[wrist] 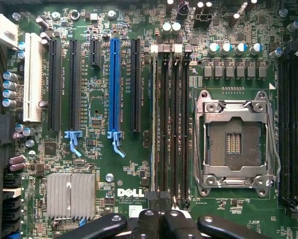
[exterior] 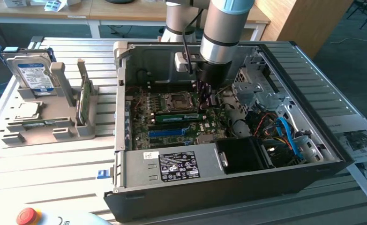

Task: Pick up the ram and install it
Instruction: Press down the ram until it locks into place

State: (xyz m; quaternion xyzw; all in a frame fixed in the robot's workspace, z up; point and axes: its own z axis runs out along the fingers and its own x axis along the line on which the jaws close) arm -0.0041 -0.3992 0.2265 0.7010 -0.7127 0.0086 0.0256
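Note:
The ram (exterior: 177,116) is a narrow green stick standing on edge in a memory slot of the motherboard (exterior: 170,133), between the CPU socket (exterior: 173,101) and the blue expansion slot. In the wrist view the ram (wrist: 153,124) appears edge-on as a thin pale line in the slot farthest from the CPU socket (wrist: 234,142). My gripper (exterior: 205,93) hangs inside the open computer case, just above the board. The gripper (wrist: 159,200) is shut, its dark fingertips pressed together over one end of the memory slots with nothing between them. I cannot tell whether they touch the ram.
The case walls (exterior: 122,93) and a drive cage (exterior: 258,89) close in around the arm. Blue cables (exterior: 286,131) lie at the exterior view's right. Outside the case, a grey holder (exterior: 46,131) carries a blue-labelled hard drive (exterior: 33,70), a green card on edge (exterior: 83,98) and a CPU chip (exterior: 24,110).

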